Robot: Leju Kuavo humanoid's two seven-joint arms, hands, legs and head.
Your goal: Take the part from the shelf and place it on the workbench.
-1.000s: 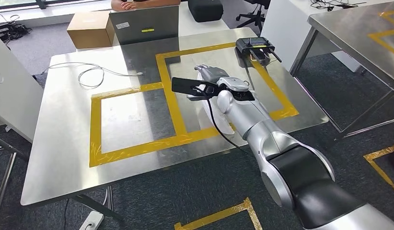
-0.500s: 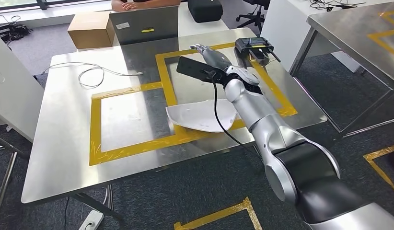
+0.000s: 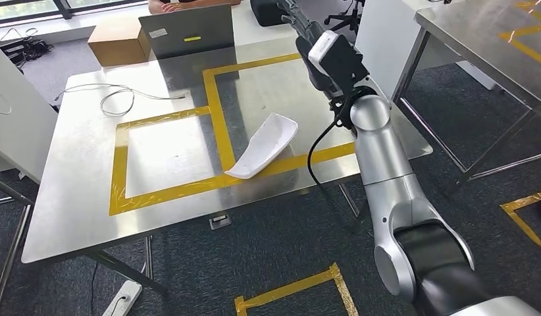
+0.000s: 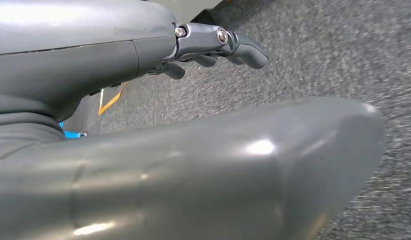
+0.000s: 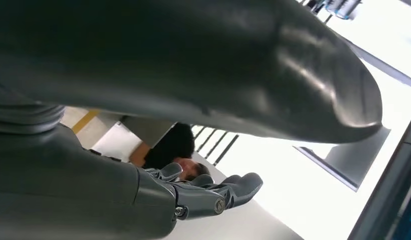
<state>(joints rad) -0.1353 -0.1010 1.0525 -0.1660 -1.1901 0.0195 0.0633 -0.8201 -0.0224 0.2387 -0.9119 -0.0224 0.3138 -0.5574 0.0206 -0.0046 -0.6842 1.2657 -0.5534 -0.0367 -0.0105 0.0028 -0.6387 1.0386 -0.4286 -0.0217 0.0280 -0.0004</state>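
A white, shallow, curved part (image 3: 262, 145) is lying on the stainless-steel workbench (image 3: 70, 191), resting across the near edge of the right-hand rectangle marked in yellow tape (image 3: 215, 118), with its lower end overlapping the tape strip and its upper end tilting toward the middle of the rectangle. The robot's right hand (image 3: 295, 16) is raised well above and beyond the part, far apart from it, reaching toward the far edge of the bench; in the right wrist view the hand (image 5: 203, 192) is holding nothing, its dark fingers (image 5: 238, 187) gently curved and apart from the thick grey thumb. The silver right arm (image 3: 386, 171) is stretching up from the lower right, a black cable (image 3: 314, 158) hanging beside it and a white-and-black camera unit (image 3: 334, 56) sitting at the wrist. The left hand (image 4: 213, 47) is hanging over dark grey carpet, fingers slightly bent and gripping nothing. On the bench's far left a thin white cable (image 3: 116, 99) is lying in loose loops. Beyond the far edge a grey laptop lid (image 3: 185, 29) is standing upright, with a brown cardboard box (image 3: 116, 39) beside it and a person's folded arms (image 3: 169, 5) behind it. A second metal table (image 3: 491, 46) with yellow tape is standing to the right, across a strip of carpet. The bench surface is smooth and reflective, the part is matte and scoop-shaped, and the tape is glossy and slightly wrinkled.
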